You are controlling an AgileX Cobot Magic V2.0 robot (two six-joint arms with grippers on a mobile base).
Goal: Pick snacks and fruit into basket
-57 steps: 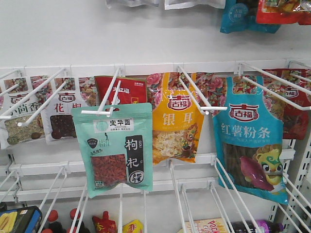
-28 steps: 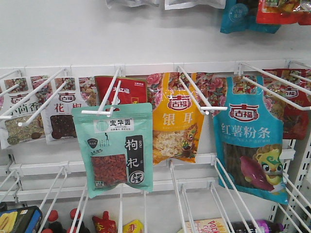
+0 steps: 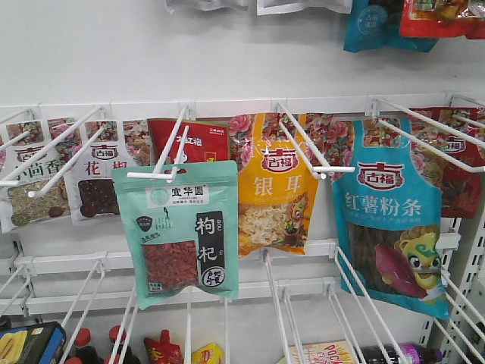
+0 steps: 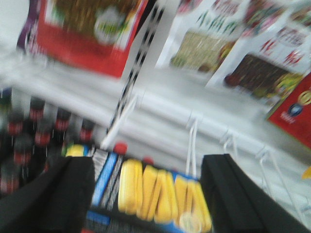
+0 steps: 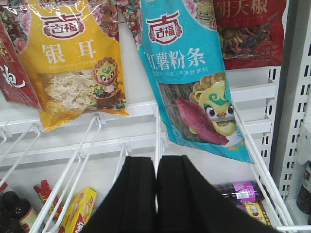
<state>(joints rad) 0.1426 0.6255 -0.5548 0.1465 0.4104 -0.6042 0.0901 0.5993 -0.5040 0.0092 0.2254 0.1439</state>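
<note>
So far nothing is picked: the teal-green plastic pouch (image 3: 176, 231) hangs untouched. My left gripper (image 4: 148, 167) gapes; my right gripper (image 5: 156, 162) is pressed together, empty.

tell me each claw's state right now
left claw: open, holding nothing
right claw: closed, holding nothing

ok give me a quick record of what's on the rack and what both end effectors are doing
green pouch: front of its hook, red berries in window
yellow pouch: to its right, further back
blue pouch: right of that, sweet potato picture
left end effector: open, holding nothing
right end effector: shut, empty
basket: not in view
fruit: not in view
</note>
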